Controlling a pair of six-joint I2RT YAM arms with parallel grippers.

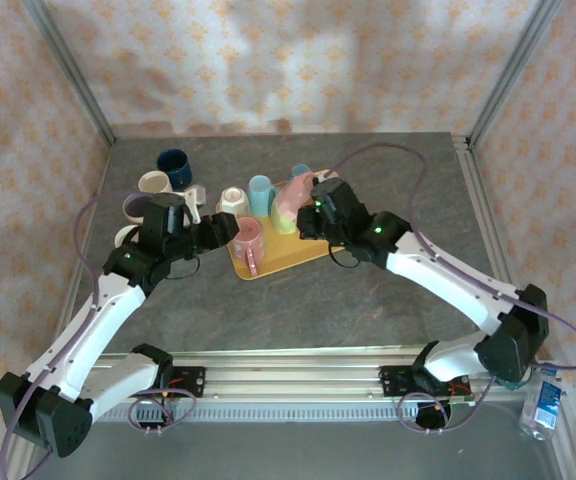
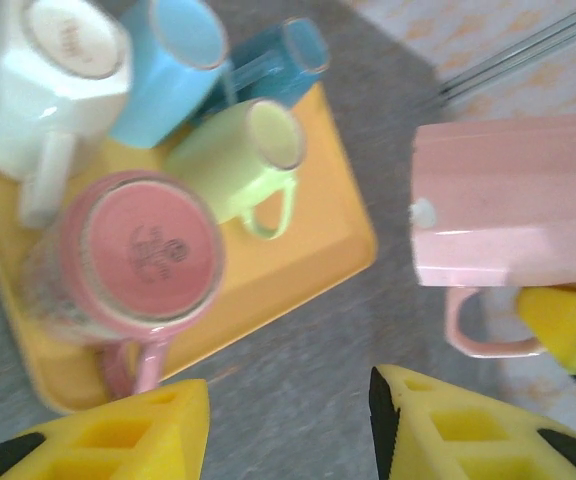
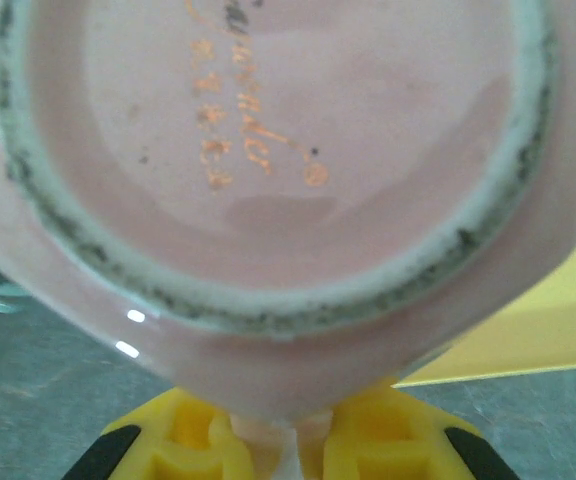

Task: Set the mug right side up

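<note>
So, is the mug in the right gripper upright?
No, on its side: from above, the pale pink mug shows its wall and handle; the right gripper holds the handle.

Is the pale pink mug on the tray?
No, the right hand holds the pale pink ceramic mug sideways, off the yellow plastic tray.

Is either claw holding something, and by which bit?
The right gripper pinches the pale pink faceted ceramic mug by its handle. The left gripper is open and holds nothing.
</note>
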